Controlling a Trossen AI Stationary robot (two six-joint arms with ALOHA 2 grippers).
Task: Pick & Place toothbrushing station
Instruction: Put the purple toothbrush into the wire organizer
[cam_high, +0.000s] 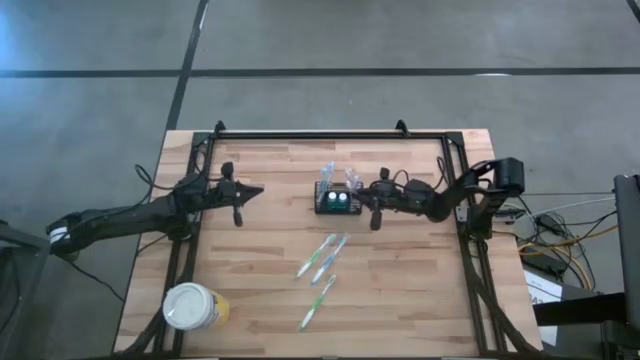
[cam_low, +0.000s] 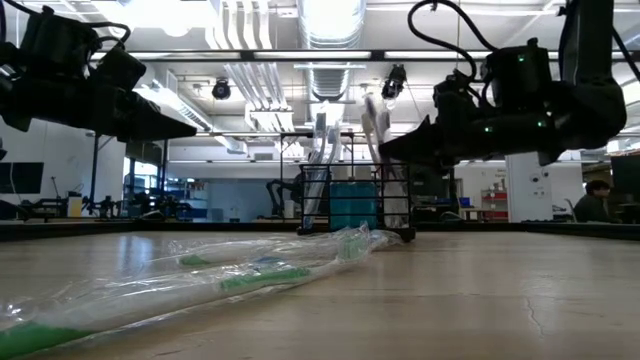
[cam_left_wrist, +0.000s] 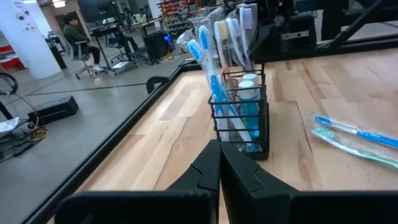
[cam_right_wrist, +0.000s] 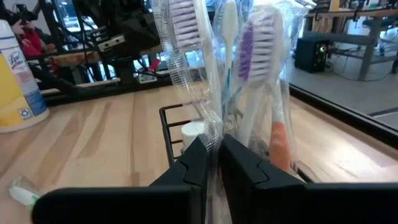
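From above we see the toothbrushing station (cam_high: 336, 201), a small black wire caddy, standing on the far half of the wooden surface (cam_high: 260, 300) near its middle, with the right gripper (cam_high: 366, 197) just beside it on the right and the left gripper (cam_high: 255, 192) well apart to the left. Three wrapped toothbrushes (cam_high: 322, 258) lie loose on the near side of the caddy, and a yellow tub with a white lid (cam_high: 190, 307) stands at the near left corner.

The wrist views add what the high view cannot. The left wrist view shows wrapped toothbrushes with blue handles standing upright in the caddy (cam_left_wrist: 241, 115), and the left gripper (cam_left_wrist: 220, 163) with its fingers pressed together, holding nothing. The right wrist view shows purple-bristled brushes (cam_right_wrist: 256, 56) in clear wrap close up; the right gripper (cam_right_wrist: 214, 155) has only a narrow slit between its fingers, with wrap film at that slit, and we cannot tell whether it is pinched.

Only this view shows the tub's label (cam_right_wrist: 17, 81); part of a word, perhaps "Lysol", is legible

The low view shows a person (cam_low: 597, 200) seated far behind
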